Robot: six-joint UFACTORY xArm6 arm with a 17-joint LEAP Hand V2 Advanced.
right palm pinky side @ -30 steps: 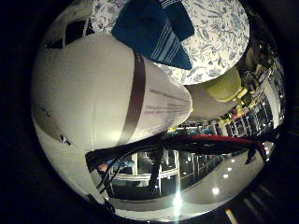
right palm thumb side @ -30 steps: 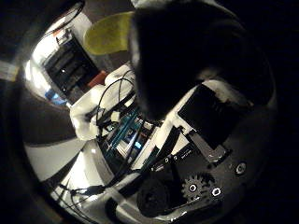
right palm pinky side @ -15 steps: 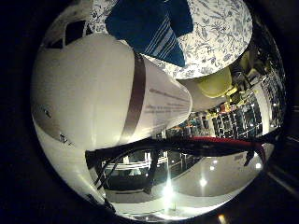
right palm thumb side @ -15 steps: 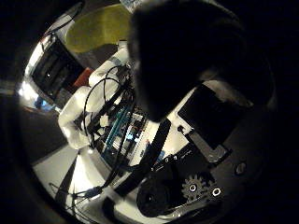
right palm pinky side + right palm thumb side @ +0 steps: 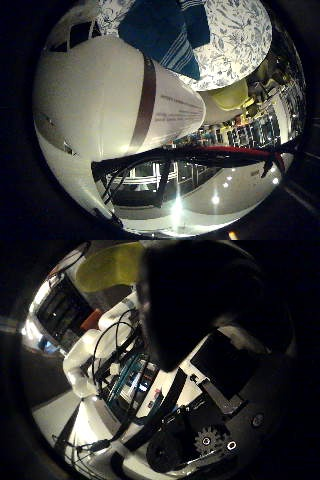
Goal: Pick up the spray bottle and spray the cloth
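A white spray bottle [image 5: 100, 100] with a brown band and a printed label fills much of the right little finger side palm view, close against the palm and raised above the table. Past it, a blue striped cloth [image 5: 165, 30] lies on a floral tablecloth [image 5: 238, 40]. In the right thumb side palm view, my hand [image 5: 215, 390] shows white and black parts with a gear, its fingers curled in beside a large dark shape [image 5: 190, 290] that I cannot make out.
A yellow-green rounded object [image 5: 232, 95] stands beside the table. It also shows in the thumb side view [image 5: 110, 262]. The white robot arm [image 5: 85, 355] reaches in there. Shelving and ceiling lights [image 5: 180, 205] are in the room behind.
The whole picture has shifted a little in each view, so the hand has turned slightly. The bottle stays in the same place against the palm.
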